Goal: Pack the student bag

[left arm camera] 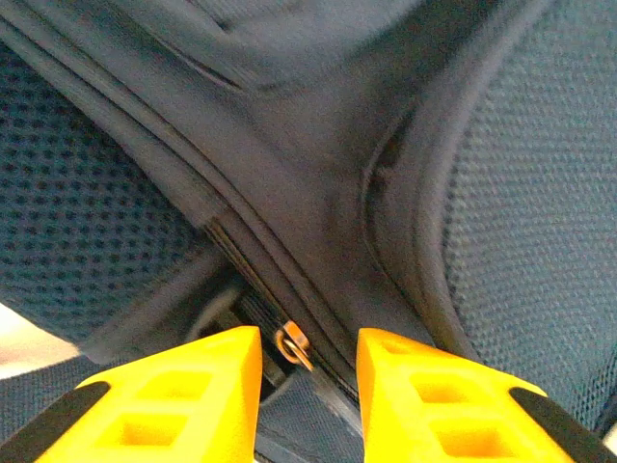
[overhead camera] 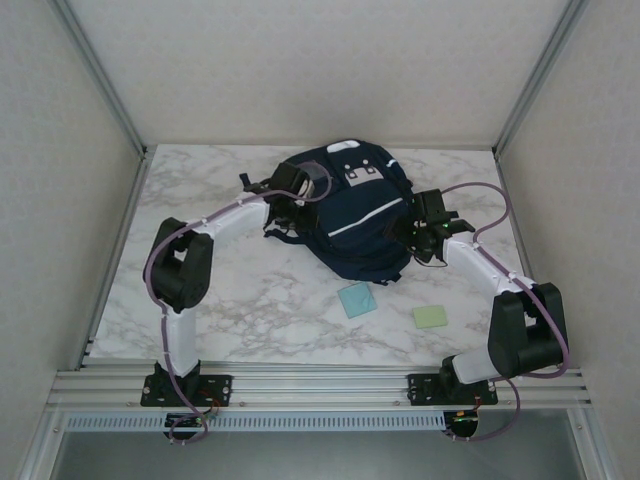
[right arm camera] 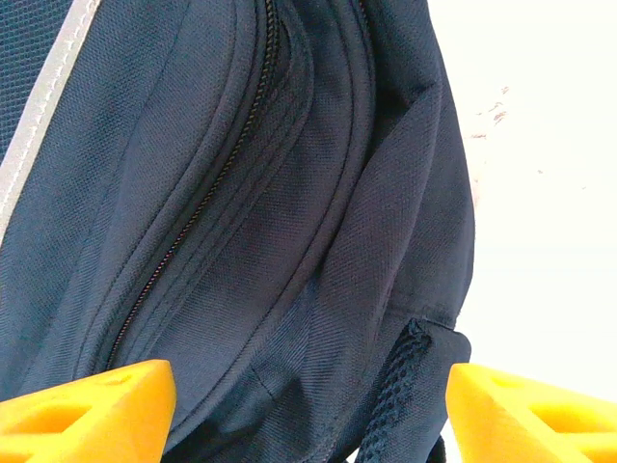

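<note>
While flat, student bag lengthwise far-to-near, top away; left tool narrow, right tool wide.

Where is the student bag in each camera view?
Top external: student bag at table centre, toward the rear.
Left wrist: its navy mesh and zipper seam, just beyond the left hand.
Right wrist: its zippered side, left and centre, ahead of the right hand.
Shared landmark: white reflective stripe, top external and right wrist's left edge.
</note>
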{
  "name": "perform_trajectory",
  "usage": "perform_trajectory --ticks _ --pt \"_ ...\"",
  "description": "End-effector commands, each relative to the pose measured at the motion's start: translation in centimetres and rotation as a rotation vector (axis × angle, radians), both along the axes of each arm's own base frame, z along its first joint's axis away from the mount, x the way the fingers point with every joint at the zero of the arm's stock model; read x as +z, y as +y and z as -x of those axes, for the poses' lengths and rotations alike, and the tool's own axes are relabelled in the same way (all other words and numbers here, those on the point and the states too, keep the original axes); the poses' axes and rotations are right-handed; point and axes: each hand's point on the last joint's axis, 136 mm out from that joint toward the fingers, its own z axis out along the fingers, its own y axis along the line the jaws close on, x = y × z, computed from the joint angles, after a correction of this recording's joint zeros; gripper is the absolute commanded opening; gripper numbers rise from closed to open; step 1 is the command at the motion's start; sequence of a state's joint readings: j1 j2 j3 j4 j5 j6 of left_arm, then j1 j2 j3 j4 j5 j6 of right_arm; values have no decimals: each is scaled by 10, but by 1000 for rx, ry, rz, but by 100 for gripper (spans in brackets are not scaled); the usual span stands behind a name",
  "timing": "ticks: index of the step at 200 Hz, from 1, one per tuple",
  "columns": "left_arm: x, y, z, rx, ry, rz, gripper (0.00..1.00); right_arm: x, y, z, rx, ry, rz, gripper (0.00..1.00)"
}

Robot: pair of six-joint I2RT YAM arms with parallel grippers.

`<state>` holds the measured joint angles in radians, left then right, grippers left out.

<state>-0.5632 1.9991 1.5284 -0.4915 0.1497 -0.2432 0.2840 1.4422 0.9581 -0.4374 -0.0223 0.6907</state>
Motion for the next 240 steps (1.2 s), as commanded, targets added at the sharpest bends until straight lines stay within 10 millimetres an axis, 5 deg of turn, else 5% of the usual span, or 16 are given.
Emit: perform_trajectory --ticks 1,93,138,168,181,213,240 --pt "-16 12 19 -18 46 -97 31 1 -3 -1 11 -11 21 75" --pt "-61 26 29 -13 169 -268 24 1 -4 -1 9 -12 31 75" --pt "-57 18 27 -37 174 -241 0 -7 -29 -1 -68 14 106 84" --pt "-43 12 40 -74 185 -209 0 -28 -17 -4 -46 56 43 85" --pt "-35 7 50 -96 195 -179 0 -39 -3 -7 -26 58 -34 76" --pt "-25 -8 89 -182 253 -111 0 -49 35 -18 12 12 -203 29" --pt "-18 -16 125 -277 299 -110 0 -47 43 -25 1 -13 -219 13"
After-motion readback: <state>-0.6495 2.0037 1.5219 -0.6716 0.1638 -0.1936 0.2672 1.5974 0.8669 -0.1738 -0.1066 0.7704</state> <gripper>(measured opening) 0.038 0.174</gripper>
